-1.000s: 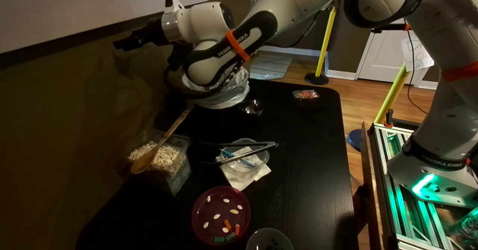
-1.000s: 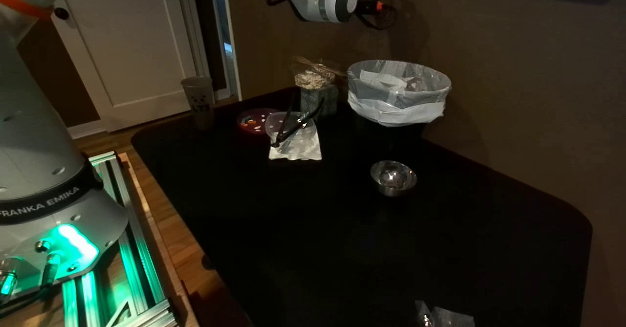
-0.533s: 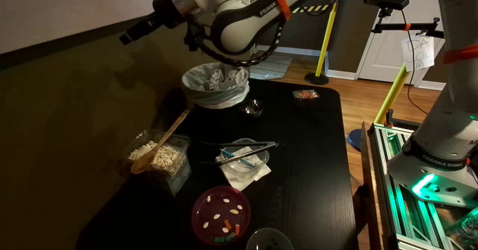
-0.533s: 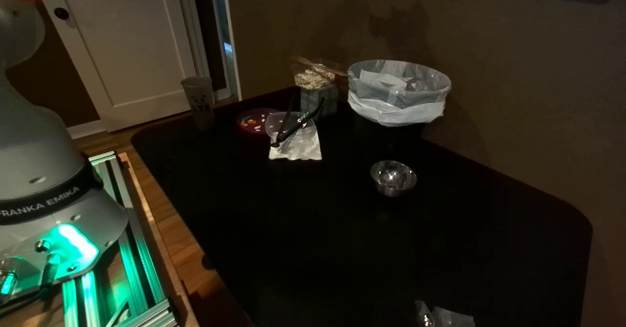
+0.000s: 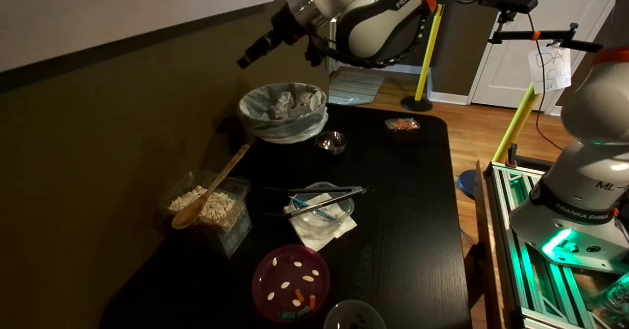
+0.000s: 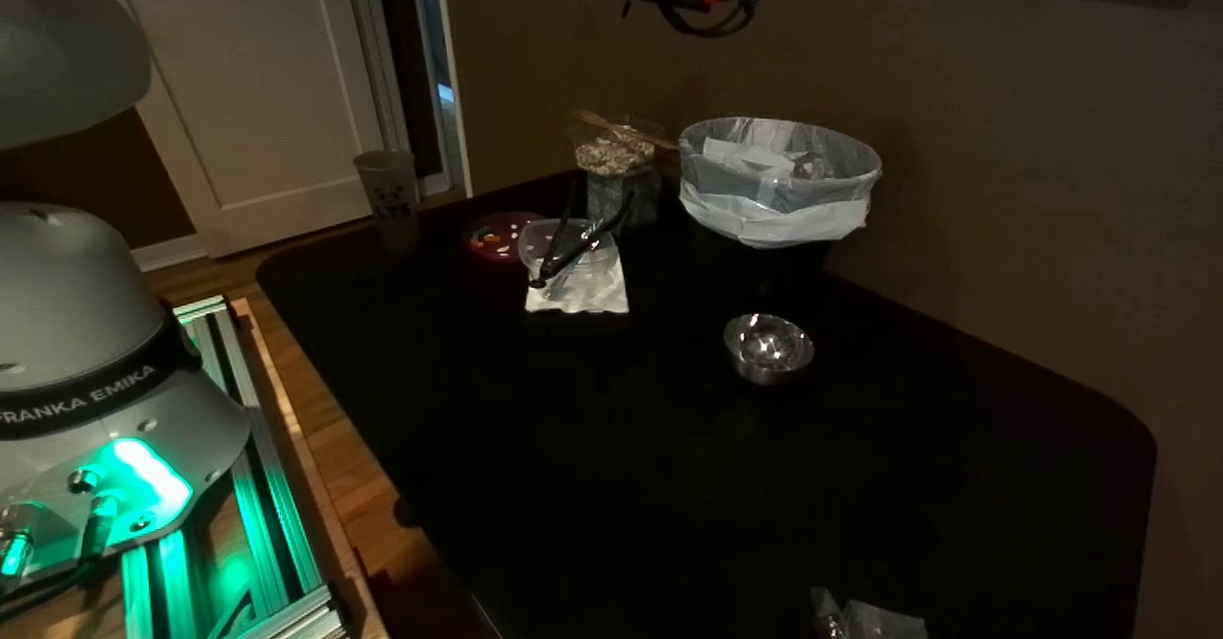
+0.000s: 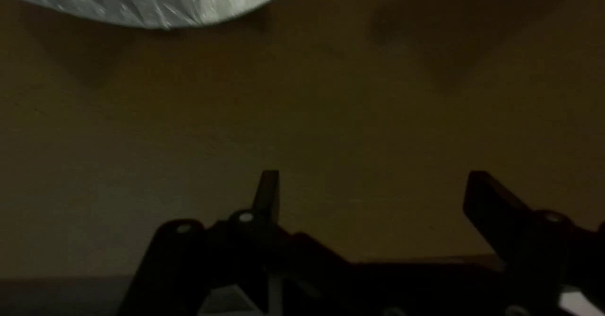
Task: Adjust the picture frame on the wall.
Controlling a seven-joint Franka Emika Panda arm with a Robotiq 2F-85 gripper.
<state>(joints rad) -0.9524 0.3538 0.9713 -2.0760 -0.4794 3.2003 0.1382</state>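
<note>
**End effector (image 7: 373, 176) shifted off picture frame (image 5: 142, 12), now above bin (image 6: 779, 219)**

Since the earlier frames the end effector has swung from the picture frame's lower edge to a position above the bin, apart from it; no shift is visible among the counter (image 5: 393, 196) items. Its jaws stand wide apart with nothing between them. Probable reason: retreat, or room for a fresh approach; which, I cannot tell.

Bin, one: liner (image 5: 295, 131) turned over the rim, likely to stop it slipping in.

Picture frame, one: on the wall (image 5: 123, 117), higher than the bin, cut off in both exterior views. Camera angle prevents a verdict on level.

Just beside the bin: one metal bowl (image 5: 331, 143). Near the bin, along the wall: one clear box (image 5: 238, 230), one wooden spoon (image 5: 212, 187) laid across it, presumably for scooping. Apart from the bin: one clear tub (image 5: 314, 229) on one napkin (image 6: 592, 297), presumably against mess, with one pair of tongs (image 5: 324, 203) parked across it. Well apart from the bin: one maroon plate (image 5: 265, 280) bearing seven white pieces (image 5: 285, 284) and four coloured pieces (image 5: 299, 295).
</note>
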